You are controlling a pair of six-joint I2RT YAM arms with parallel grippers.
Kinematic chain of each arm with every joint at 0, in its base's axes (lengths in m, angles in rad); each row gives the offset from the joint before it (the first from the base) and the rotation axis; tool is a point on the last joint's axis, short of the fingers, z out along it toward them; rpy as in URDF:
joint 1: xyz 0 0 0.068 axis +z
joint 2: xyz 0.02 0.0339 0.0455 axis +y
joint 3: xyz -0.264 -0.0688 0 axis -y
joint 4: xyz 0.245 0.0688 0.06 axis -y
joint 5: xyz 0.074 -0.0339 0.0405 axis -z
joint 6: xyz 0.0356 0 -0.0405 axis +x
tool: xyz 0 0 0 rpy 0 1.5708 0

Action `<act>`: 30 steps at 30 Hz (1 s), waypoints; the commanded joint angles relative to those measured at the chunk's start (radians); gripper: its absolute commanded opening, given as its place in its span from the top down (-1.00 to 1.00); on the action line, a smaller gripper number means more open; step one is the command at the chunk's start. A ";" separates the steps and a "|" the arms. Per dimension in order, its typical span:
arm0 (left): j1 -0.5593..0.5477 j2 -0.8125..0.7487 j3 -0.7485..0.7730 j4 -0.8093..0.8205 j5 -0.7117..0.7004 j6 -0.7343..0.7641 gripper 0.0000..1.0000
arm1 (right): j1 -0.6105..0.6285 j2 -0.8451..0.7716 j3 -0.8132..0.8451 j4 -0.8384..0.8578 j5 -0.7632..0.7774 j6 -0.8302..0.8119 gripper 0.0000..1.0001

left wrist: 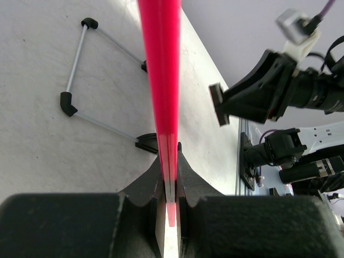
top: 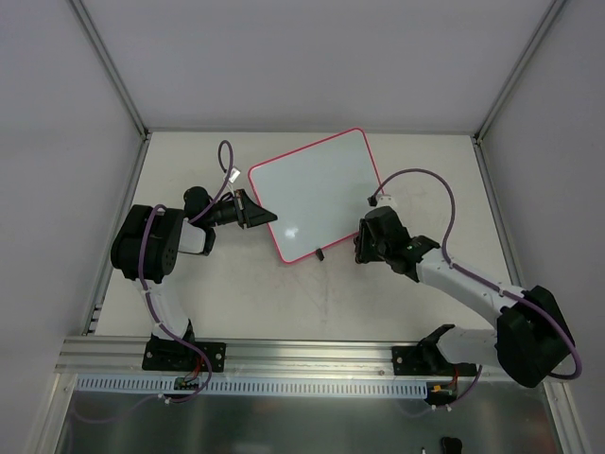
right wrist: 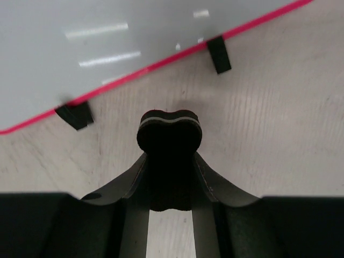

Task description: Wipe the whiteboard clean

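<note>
1. Top external view: the whiteboard [top: 317,194] lies turned at an angle at the middle of the table [top: 284,303], toward its far side. Its glossy white face is up and a thin pink-red frame runs round it.
2. Right wrist view: two black clip feet [right wrist: 219,55] sit on the board's near edge, and the stretch of white face in view carries only light reflections.
3. The left gripper [left wrist: 171,156] is clamped on the board's left edge, its fingers pressed tight against both sides of the pink-red frame.
4. The right gripper [right wrist: 170,161] is closed around a black eraser block [right wrist: 170,137], which sticks out past the fingertips. The block is near the board's lower right edge and just short of the frame, not touching it.
5. Left wrist view: a wire stand [left wrist: 75,75] of thin metal rods with black corners shows on the table beside the board's edge. Whether it is joined to the board cannot be told.
</note>
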 commanded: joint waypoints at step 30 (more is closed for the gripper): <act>-0.007 -0.032 0.000 0.390 0.051 0.033 0.58 | 0.160 0.097 -0.085 -0.155 -0.030 -0.013 -0.12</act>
